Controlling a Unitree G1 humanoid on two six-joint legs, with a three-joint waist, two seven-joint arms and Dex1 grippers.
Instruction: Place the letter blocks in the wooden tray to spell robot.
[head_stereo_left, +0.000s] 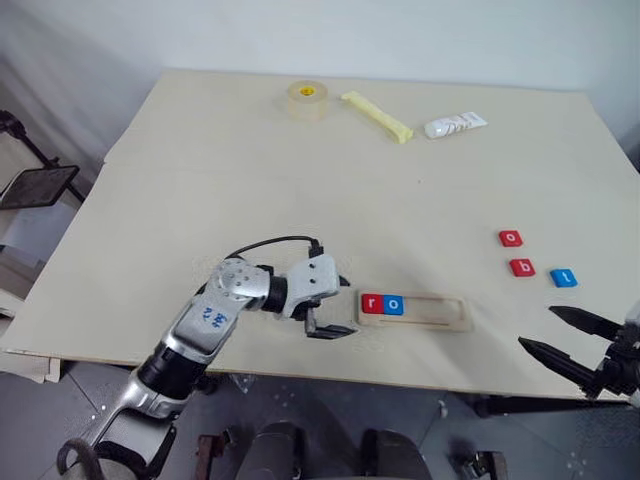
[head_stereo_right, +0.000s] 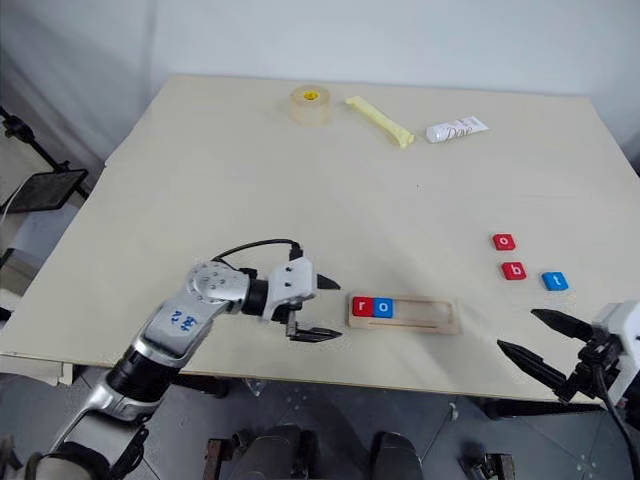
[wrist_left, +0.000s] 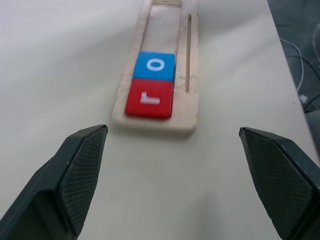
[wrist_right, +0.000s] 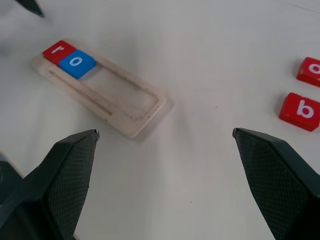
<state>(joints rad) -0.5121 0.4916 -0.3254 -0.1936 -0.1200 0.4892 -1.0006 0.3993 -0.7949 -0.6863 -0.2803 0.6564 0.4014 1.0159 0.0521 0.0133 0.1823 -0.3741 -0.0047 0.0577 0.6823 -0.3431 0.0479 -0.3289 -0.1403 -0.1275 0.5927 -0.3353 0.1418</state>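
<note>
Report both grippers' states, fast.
Left gripper: open, holding nothing, beside the wooden tray.
Right gripper: open, holding nothing.

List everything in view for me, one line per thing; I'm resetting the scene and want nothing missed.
Table: one, pale beige, carrying everything below.
Tray: one, pale wood, near the front edge, right part of the groove bare.
Red r block: one, in the tray's left end.
Blue o block: one, in the tray, touching the r.
Red o block: one, loose, right of the tray.
Red b block: one, loose, just nearer than the red o.
Blue t block: one, loose, right of the b.
Tape roll: one, yellowish, far edge.
Yellow packet: one, far edge, right of the tape.
White tube: one, far edge, right of the packet.
Left end effector: open, just left of the tray.
Right end effector: open, over the front right edge.
</note>
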